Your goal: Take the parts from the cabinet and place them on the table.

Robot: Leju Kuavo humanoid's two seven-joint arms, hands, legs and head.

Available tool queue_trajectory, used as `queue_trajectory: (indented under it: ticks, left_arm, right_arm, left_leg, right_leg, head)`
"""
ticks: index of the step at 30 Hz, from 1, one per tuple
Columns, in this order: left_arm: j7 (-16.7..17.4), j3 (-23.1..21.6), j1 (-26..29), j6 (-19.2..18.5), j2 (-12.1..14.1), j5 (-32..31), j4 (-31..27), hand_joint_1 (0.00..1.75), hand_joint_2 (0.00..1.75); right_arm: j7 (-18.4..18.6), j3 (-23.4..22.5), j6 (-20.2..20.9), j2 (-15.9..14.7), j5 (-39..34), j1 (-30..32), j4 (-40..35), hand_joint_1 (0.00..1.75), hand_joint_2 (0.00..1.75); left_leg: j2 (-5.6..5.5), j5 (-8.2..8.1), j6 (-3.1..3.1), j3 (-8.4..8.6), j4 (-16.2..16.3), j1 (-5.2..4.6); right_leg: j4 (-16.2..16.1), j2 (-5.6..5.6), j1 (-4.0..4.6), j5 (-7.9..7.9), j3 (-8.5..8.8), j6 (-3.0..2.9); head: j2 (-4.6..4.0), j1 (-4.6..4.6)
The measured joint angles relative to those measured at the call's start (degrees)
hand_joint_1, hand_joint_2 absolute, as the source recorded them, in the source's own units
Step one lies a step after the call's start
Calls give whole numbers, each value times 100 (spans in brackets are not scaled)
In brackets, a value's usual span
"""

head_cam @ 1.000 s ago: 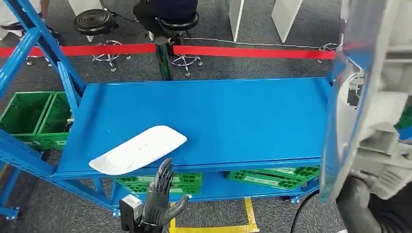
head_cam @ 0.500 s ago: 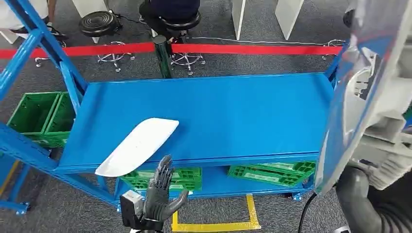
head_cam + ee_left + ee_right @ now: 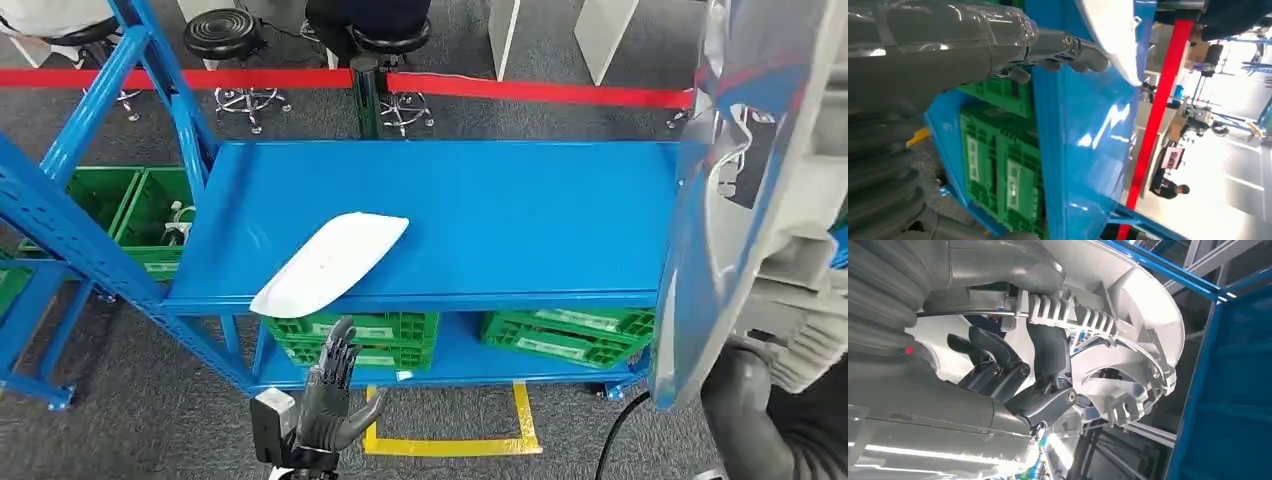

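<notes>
Head view: green crates [image 3: 352, 340] under blue shelf [image 3: 500, 220].

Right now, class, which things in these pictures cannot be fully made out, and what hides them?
- Grey part, head view: cut off by the right edge.
- Right robot hand, right wrist view: one fingertip hidden behind the part.
- Green crates, head view: contents hidden under the blue shelf.

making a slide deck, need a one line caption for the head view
White part overhanging the blue table's front edge, left hand open below it, right hand gripping a large grey part.
</notes>
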Motion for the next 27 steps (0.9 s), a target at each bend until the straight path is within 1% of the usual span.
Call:
queue_trajectory:
  ticks: [1,2,3,4,5,6,7,8,9,10,11,12,13,14,15,16,17,18,19,20,21,22,23,24,25,26,27]
  left_arm:
    - [0,4,1,-4,-2,-7,0,0,175]
    - [0,7,1,-9,-9,-18,0,0,175]
    - [0,9,1,-15,-18,-26,0,0,175]
    - [0,18,-2,-26,-22,-41,0,0,175]
    - [0,24,0,-31,-22,-48,2,0,175]
    - [0,31,1,-39,-24,-57,2,0,175]
    - [0,37,8,-44,-28,-72,2,0,175]
    - [-2,44,9,-52,-22,-94,4,0,175]
    - [0,50,9,-57,-20,-96,4,0,175]
    - [0,52,10,-59,-20,-103,4,0,175]
    - [0,57,13,-59,-20,-109,4,0,175]
    - [0,59,16,-59,-20,-118,4,0,175]
    - [0,63,19,-59,-20,-120,7,0,175]
    - [0,66,24,-59,-20,-127,9,0,175]
    - [0,66,26,-59,-20,-140,11,0,175]
    - [0,66,25,-57,-22,-153,15,0,175]
    - [0,68,25,-55,-22,-162,17,0,175]
    - [0,68,24,-55,-22,-173,15,0,175]
    - [0,68,27,-50,-28,-181,13,0,175]
    - [-2,72,28,-46,-33,-192,13,0,175]
    - [0,74,29,-44,-35,-195,15,0,175]
    - [0,79,36,-35,-35,-195,15,0,175]
    - [0,83,45,-31,-39,-199,17,0,175]
    - [0,90,42,-24,-42,-203,20,0,175]
    - [0,92,41,-20,-44,-203,20,0,175]
    - [0,92,42,-6,-44,-203,20,0,175]
    - [0,92,42,9,-44,-203,22,0,175]
  right_arm:
    - [0,0,0,0,4,2,0,175,175]
    - [0,-2,0,0,7,2,0,175,175]
    - [-2,-7,0,0,7,0,-2,175,175]
    - [-11,-11,0,0,9,4,-2,175,175]
    - [-15,-13,0,2,7,6,-2,175,175]
    - [-20,-13,0,2,7,14,-2,175,175]
    - [-26,-15,0,2,2,31,-2,175,175]
    - [-37,-15,0,9,0,36,0,175,175]
    - [-39,-15,0,9,-2,35,0,175,175]
    - [-44,-15,0,9,0,39,0,175,175]
    - [-44,-11,0,13,7,57,0,175,175]
    - [-44,-9,0,15,9,58,0,175,175]
    - [-44,-9,0,17,9,58,0,175,175]
    - [-44,-9,0,20,11,61,0,175,175]
    - [-44,-7,0,22,22,59,0,175,175]
    - [-44,0,0,22,57,58,0,175,175]
    - [-44,4,0,22,88,57,0,175,175]
    - [-44,7,0,22,127,56,0,175,175]
    - [-44,7,0,20,138,49,-2,175,175]
    - [-44,11,0,20,151,51,0,175,175]
    - [-35,13,0,20,170,41,0,175,175]
    - [-15,20,0,22,184,39,0,175,175]
    - [-7,35,0,22,195,35,0,175,175]
    - [0,57,0,22,203,27,2,175,175]
    - [9,72,0,20,203,17,2,175,175]
    - [9,83,0,22,201,4,2,175,175]
    - [9,101,0,24,194,0,2,175,175]
  left_leg:
    - [-3,50,-8,-56,0,-16]
    - [-7,99,-15,-96,0,-25]
    - [-2,138,-32,-122,0,-25]
    - [6,188,-62,-153,3,-46]
    - [16,261,-109,-188,-8,-26]
    - [28,310,-140,-209,-23,-2]
    - [27,379,-180,-212,-56,-5]
    - [30,311,-196,-246,-31,-3]
    - [28,45,-236,-303,60,-2]
    - [21,-346,-259,-378,357,15]
    - [21,-724,-292,-464,788,28]
    - [21,-942,-316,-531,1184,32]
    - [22,-987,-340,-553,1483,33]
    - [23,-860,-355,-494,1598,37]
    - [24,-637,-361,-340,1520,41]
    - [26,-414,-362,-75,1257,43]
    - [28,-334,-359,249,875,48]
    - [24,-492,-356,622,405,62]
    - [5,-627,-332,852,4,40]
    - [-3,-688,-268,835,-57,39]
    - [-12,-678,-253,788,-59,21]
    - [-17,-641,-193,755,-46,4]
    - [-4,-570,-97,692,-98,36]
    - [5,-504,-39,656,-88,34]
    - [5,-445,3,579,-88,32]
    - [10,-371,26,492,-87,25]
    - [10,-306,38,412,-85,18]
  right_leg:
    - [-418,1,20,197,304,-50]
    - [-899,12,49,305,637,-116]
    - [-1348,25,86,256,948,-191]
    - [-1669,20,98,198,1100,-215]
    - [-1693,26,121,197,1072,-201]
    - [-1687,31,138,230,1036,-207]
    - [-1707,27,148,305,1000,-223]
    - [-1803,-12,81,410,991,-249]
    - [-1801,-23,91,487,912,-268]
    - [-1790,-33,88,542,820,-316]
    - [-1764,-36,89,604,724,-307]
    - [-1738,-44,90,658,632,-303]
    - [-1708,-48,89,713,533,-298]
    - [-1669,-52,88,760,427,-286]
    - [-1615,-57,82,805,310,-270]
    - [-1549,-56,72,844,185,-244]
    - [-1484,-53,62,874,90,-219]
    - [-1408,-48,70,899,20,-188]
    - [-1346,-45,86,914,-38,-167]
    - [-1335,-45,89,972,-67,-124]
    - [-1337,-46,74,1028,-98,-98]
    - [-1350,-46,62,1085,-116,-63]
    - [-1349,-46,48,1105,-149,-37]
    - [-1257,-28,40,863,-205,1]
    - [-1016,-28,38,502,-243,25]
    - [-600,-28,36,97,-295,47]
    - [-209,-28,35,-177,-328,59]
  head:
    - [0,0]
    - [0,2]
    - [0,4]
    - [0,0]
    - [0,-2]
    - [0,-2]
    - [0,0]
    - [0,-2]
    - [0,-13]
    - [0,-26]
    - [0,-33]
    - [0,-33]
    - [0,-44]
    - [0,-48]
    - [0,-48]
    - [0,-48]
    - [0,-48]
    - [0,-48]
    - [0,-68]
    - [0,-68]
    - [0,-68]
    - [0,-66]
    - [0,-66]
    - [0,-57]
    - [0,-28]
    - [0,-24]
    - [0,-17]
